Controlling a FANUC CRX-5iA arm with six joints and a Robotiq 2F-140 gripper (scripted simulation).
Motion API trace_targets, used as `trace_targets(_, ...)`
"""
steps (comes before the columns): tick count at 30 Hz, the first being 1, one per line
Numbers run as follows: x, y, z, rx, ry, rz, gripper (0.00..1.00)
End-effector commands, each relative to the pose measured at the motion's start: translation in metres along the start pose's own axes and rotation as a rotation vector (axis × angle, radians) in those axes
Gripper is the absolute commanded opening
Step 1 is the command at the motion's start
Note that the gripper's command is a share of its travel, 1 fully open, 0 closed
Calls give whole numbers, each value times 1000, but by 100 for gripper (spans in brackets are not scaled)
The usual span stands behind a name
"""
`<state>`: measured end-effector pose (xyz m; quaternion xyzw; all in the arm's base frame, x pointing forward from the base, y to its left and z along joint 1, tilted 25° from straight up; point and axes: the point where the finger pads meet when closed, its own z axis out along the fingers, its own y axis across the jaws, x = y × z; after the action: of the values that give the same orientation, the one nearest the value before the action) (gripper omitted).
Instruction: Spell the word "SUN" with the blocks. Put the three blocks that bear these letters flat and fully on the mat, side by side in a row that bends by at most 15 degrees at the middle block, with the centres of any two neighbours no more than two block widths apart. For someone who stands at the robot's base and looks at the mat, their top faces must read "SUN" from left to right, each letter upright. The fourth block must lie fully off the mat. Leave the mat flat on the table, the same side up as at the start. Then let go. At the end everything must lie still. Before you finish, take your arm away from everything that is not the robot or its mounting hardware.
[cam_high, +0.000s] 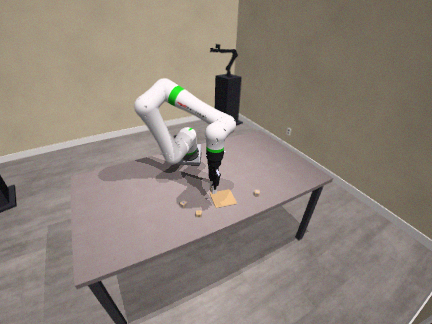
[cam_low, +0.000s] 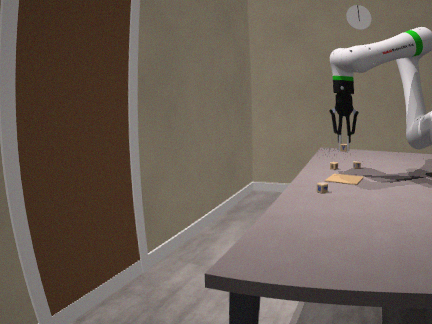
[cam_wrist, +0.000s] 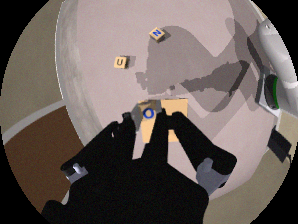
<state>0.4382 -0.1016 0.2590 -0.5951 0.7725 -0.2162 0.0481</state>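
Note:
My gripper (cam_high: 214, 189) (cam_low: 343, 142) (cam_wrist: 149, 108) is shut on a wooden block (cam_low: 343, 148) (cam_wrist: 148, 114) with a blue O on top, held in the air above the mat (cam_high: 223, 199) (cam_low: 345, 179) (cam_wrist: 178, 106). The tan mat lies flat, partly hidden by the gripper in the wrist view. The U block (cam_high: 198, 213) (cam_low: 334, 165) (cam_wrist: 120, 62) lies off the mat, U up. A block (cam_high: 183, 204) (cam_low: 357, 165) (cam_wrist: 157, 34) with a blue N, turned askew, lies nearer the base. Another block (cam_high: 256, 192) (cam_low: 322, 188) lies off the mat's opposite side; its top letter is unreadable.
The table (cam_high: 125, 225) (cam_low: 310, 250) carries the robot base (cam_high: 192, 156) at its back. The table's front edge runs beyond the mat and blocks, on the side away from the base. The arm's shadow falls across the table near the mat.

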Motion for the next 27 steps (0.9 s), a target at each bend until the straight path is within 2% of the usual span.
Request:
trace_targets(1, 47, 5, 2, -3, -15, -97, 16)
trace_targets(17, 48, 5, 3, -3, -15, -99, 16)
trace_targets(27, 47, 5, 23, -4, -15, -99, 16)
